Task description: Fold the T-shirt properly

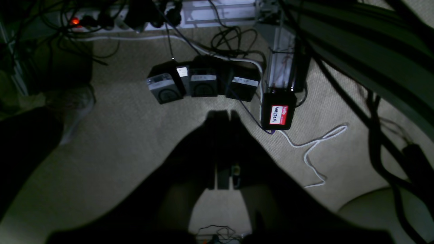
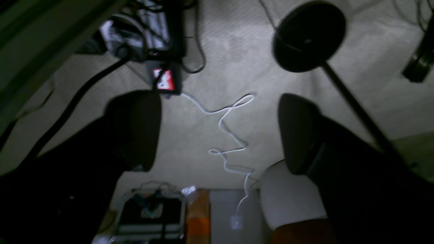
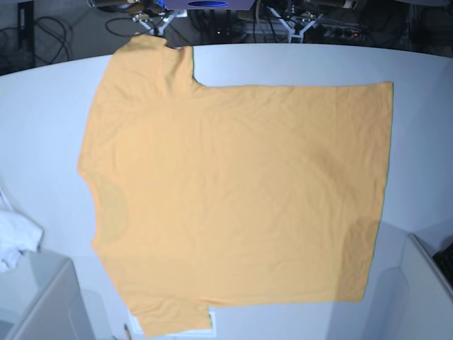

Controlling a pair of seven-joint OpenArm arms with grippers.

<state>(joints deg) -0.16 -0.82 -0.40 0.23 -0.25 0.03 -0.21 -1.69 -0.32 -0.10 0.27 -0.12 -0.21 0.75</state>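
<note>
Orange T-shirt (image 3: 233, 191) lies flat across the white counter (image 3: 49, 113), long axis left-right, collar leftward. Both arms hang off it: left pincer (image 1: 223, 117) closed, right pincer (image 2: 217, 132) wide open, neither nearer.

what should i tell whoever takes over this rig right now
Left gripper: shut, holding nothing, pointed at the carpeted floor, away from the table.
Right gripper: open, empty, also over the floor.
T-shirt: spread flat on the white table, plain side up, neckline toward the base view's left, hem toward its right, both sleeves out. A small white cloth lies at the table's left edge, apart from the shirt.
Done: shirt is laid out flat; no fold visible.
Left: all of the folding; both arms show at the top edge of the base view.
</note>
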